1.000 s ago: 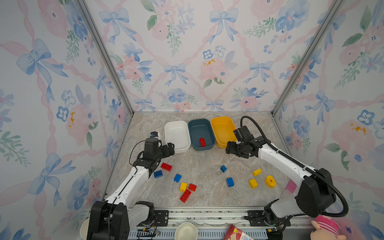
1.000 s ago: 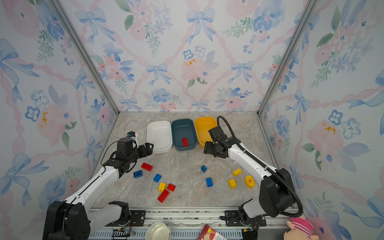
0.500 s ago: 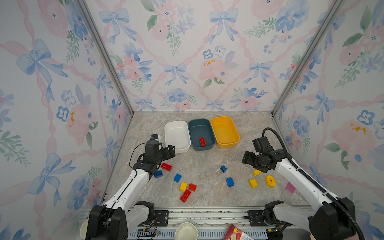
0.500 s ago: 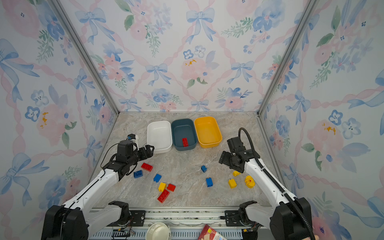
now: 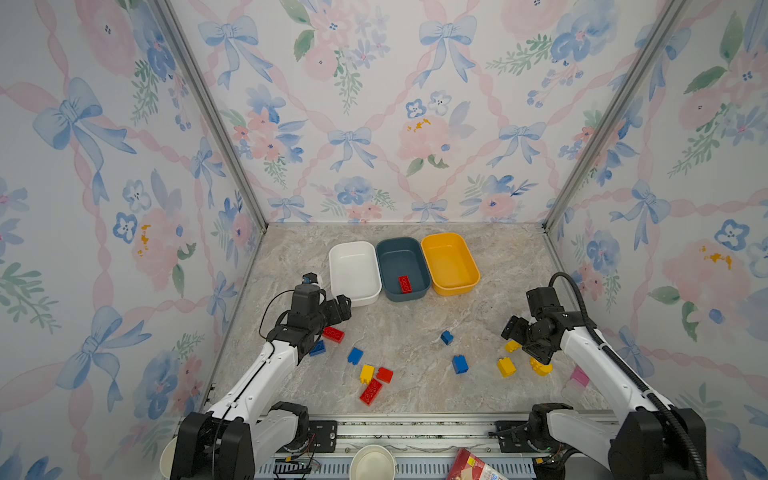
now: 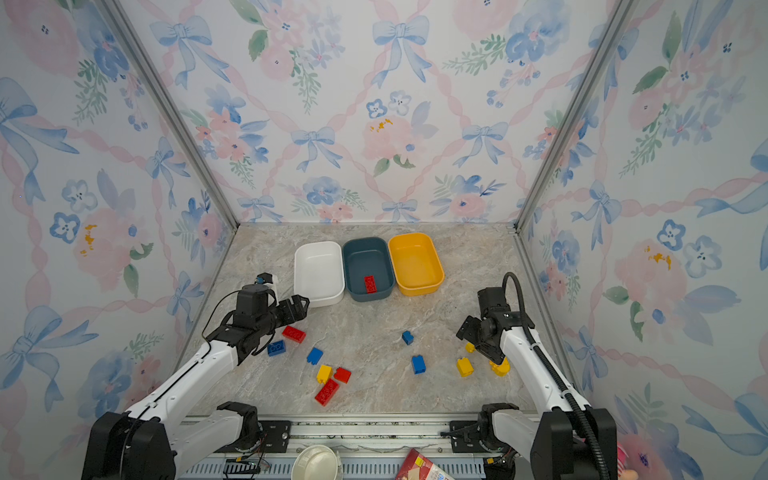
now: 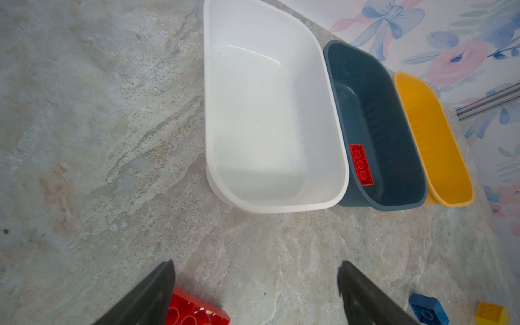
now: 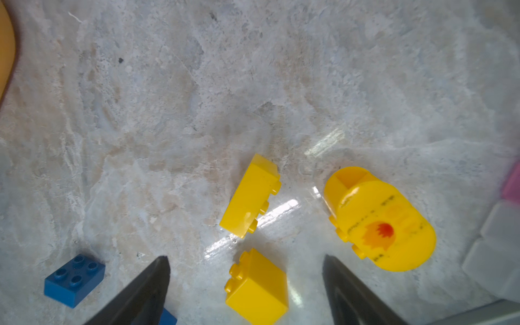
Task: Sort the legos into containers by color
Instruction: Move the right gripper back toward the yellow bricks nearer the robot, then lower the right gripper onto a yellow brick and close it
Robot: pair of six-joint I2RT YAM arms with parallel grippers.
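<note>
Three containers stand in a row at the back: white (image 5: 354, 249), dark teal (image 5: 402, 245) and yellow (image 5: 450, 241). One red brick (image 5: 404, 284) lies in the teal one. Red, blue and yellow legos are scattered on the table. My left gripper (image 5: 338, 309) is open and empty in front of the white container (image 7: 270, 205), with a red brick (image 7: 197, 311) beside one finger. My right gripper (image 5: 524, 341) is open, low over the yellow legos at the right. A yellow brick (image 8: 257, 287) lies loose below its fingers. Another yellow brick (image 8: 250, 197) and the rounded yellow piece (image 8: 377, 219) lie close by.
A blue brick (image 5: 317, 348) lies under my left arm. More legos lie mid-front: blue (image 5: 355, 355), yellow (image 5: 366, 373), red (image 5: 385, 374), a long red one (image 5: 370, 391) and two blue ones (image 5: 459, 364). A pink block (image 5: 579, 375) sits by the right wall. A paper cup (image 5: 372, 463) stands beyond the front rail.
My right arm has swung from beside the yellow container to the front right and come down over the yellow legos. My left gripper has hardly moved.
</note>
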